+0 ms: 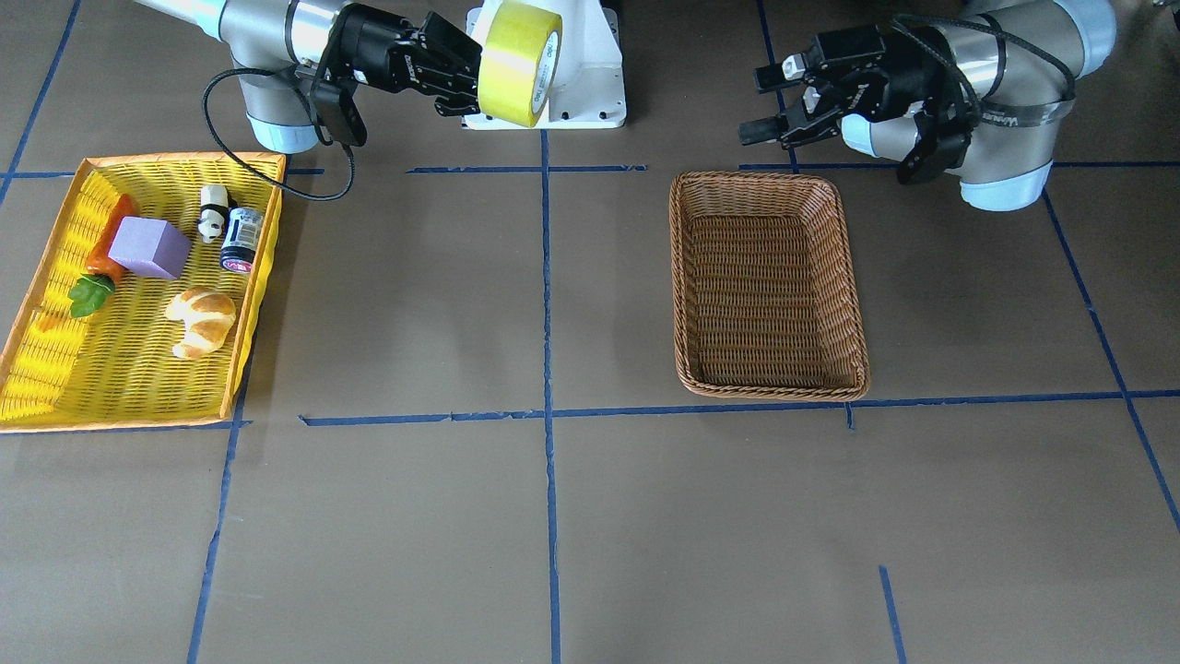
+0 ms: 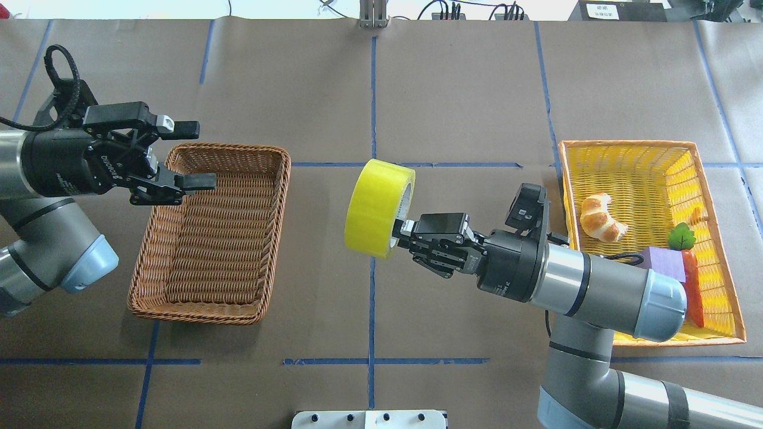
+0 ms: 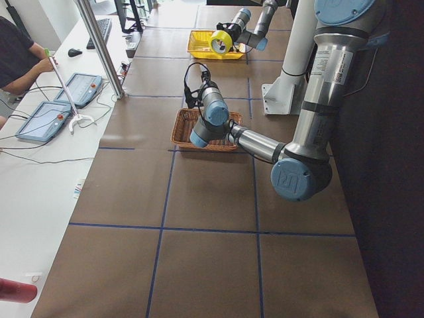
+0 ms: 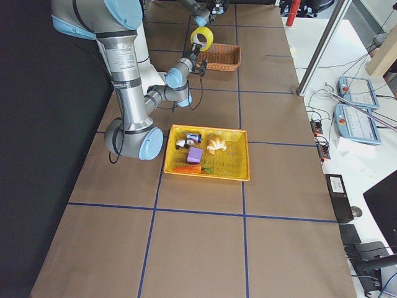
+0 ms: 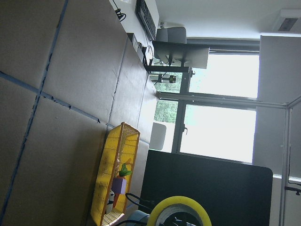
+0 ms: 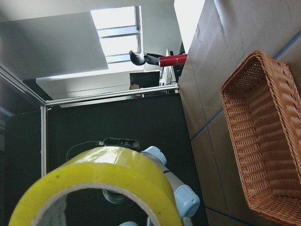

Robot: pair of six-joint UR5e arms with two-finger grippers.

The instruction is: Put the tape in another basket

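The yellow tape roll (image 2: 375,205) hangs in the air over the table's middle, on edge, held by my right gripper (image 2: 400,232), which is shut on its wall at the core. The roll also shows in the front view (image 1: 516,60) with the right gripper (image 1: 470,78) behind it, and fills the lower left of the right wrist view (image 6: 103,179). The brown wicker basket (image 2: 208,238) is empty and sits to the left of the tape, but to its right in the front view (image 1: 770,277). My left gripper (image 2: 197,155) is open and empty over the basket's far left rim.
The yellow mesh basket (image 2: 650,167) at the right holds a croissant (image 2: 601,217), a purple block (image 1: 147,247), a carrot (image 1: 111,235), a panda figure (image 1: 212,212) and a small can (image 1: 241,240). The robot's white base (image 1: 590,74) stands behind the tape.
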